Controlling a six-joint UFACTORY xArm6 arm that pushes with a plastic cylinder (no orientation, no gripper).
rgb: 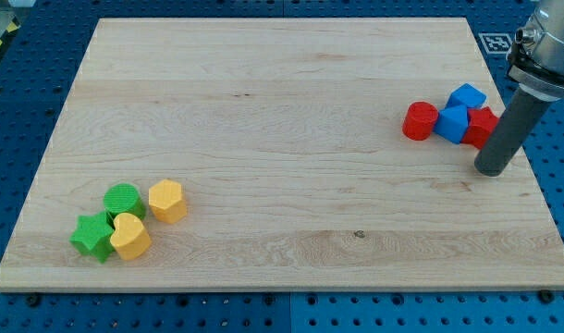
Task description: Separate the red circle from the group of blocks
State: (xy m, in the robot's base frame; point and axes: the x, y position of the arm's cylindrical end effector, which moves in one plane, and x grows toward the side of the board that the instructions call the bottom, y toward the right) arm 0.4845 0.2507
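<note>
The red circle (419,121) lies at the view's right, on the left end of a tight group. It touches a blue block (453,123). A second blue block (467,96) sits above that one, and a red block (483,126) is at the group's right, partly hidden by my rod. My tip (491,171) rests on the board just below and to the right of the group, close to the red block and well right of the red circle.
At the view's lower left is another cluster: a green circle (123,200), a green star (93,237), a yellow heart (130,237) and a yellow hexagon (167,201). The wooden board (282,139) ends close to the right of my tip.
</note>
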